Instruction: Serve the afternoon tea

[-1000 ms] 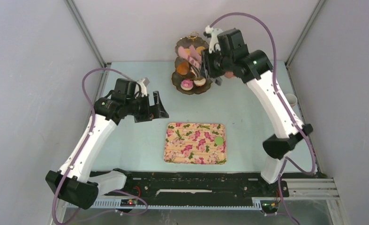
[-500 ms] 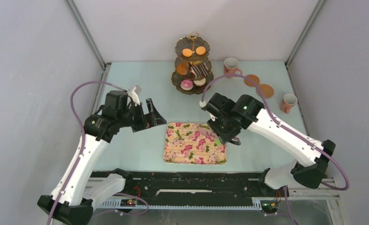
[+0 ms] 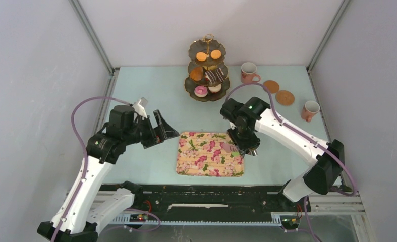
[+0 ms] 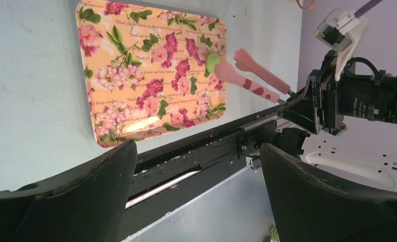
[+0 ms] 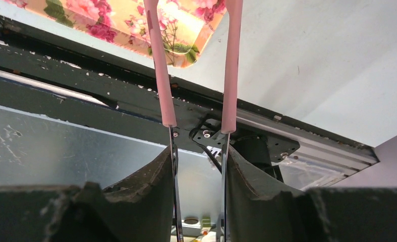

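green macaron point(image 4: 213, 61) on floral tray point(image 4: 135, 91)

A tray point(image 3: 201, 157) with pink flowers and green leaves lay flat on the pale blue table point(image 3: 151, 91), near the front. A long black bar point(image 3: 211, 194) ran along the table's front edge. Pink tongs point(image 4: 246, 82) with dark red spots reached over the tray's right end, their two round tips a little apart. At the back stood a dark stand point(image 3: 187, 85) with three round plates, one above another.
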You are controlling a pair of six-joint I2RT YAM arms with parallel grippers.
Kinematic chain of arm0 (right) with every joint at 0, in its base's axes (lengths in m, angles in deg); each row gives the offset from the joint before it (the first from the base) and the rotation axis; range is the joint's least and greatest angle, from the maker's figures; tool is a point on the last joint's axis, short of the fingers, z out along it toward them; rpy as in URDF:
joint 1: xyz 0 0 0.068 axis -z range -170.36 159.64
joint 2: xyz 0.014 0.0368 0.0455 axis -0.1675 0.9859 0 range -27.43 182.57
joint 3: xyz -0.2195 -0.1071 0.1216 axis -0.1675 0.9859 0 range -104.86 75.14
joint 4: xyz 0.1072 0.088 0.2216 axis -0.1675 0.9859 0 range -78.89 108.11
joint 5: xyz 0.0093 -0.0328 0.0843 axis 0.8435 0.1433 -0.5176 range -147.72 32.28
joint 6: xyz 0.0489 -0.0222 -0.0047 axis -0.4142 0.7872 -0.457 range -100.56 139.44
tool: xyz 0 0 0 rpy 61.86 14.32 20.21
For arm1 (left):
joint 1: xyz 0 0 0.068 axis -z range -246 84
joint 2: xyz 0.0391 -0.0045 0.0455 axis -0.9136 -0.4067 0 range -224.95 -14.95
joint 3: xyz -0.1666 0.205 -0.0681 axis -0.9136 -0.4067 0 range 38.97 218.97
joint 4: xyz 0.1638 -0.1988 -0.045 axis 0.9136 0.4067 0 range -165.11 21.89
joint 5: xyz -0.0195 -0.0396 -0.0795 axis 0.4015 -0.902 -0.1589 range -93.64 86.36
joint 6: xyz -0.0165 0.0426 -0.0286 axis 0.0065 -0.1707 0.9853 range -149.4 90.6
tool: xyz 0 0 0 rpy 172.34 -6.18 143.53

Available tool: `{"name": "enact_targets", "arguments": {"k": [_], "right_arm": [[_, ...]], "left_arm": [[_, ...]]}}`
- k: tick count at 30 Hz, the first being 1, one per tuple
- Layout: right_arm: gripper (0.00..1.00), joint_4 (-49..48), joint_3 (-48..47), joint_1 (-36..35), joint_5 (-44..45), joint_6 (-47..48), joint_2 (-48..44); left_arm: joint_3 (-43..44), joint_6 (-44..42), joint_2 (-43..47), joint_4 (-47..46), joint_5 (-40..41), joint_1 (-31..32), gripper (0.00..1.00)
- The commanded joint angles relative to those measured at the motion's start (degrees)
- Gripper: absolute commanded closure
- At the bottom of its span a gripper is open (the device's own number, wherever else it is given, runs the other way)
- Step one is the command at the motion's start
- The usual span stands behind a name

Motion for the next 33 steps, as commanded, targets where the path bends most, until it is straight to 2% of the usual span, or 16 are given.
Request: {"name": "enact_targets", "arguments": {"k": [1,15,33], "right_arm": [[0.6,-1.95,1.36,2.78,-3.37,-0.08,-0.3],[0.58,-3.2,4.08,7.06,-3.76,3.29,1.58],[0.59,-4.81,4.11,7.91,-4.17,4.79,6.15]], "left_arm": [[1.17,1.23,0.22,-1.33,0.11,0.47,0.02],[2.26,0.72,-3.19,-3.15,-0.53,0.59,0.02],[4.05,-0.65,-7.28,-4.1,-1.31,0.58,0.02]]}}
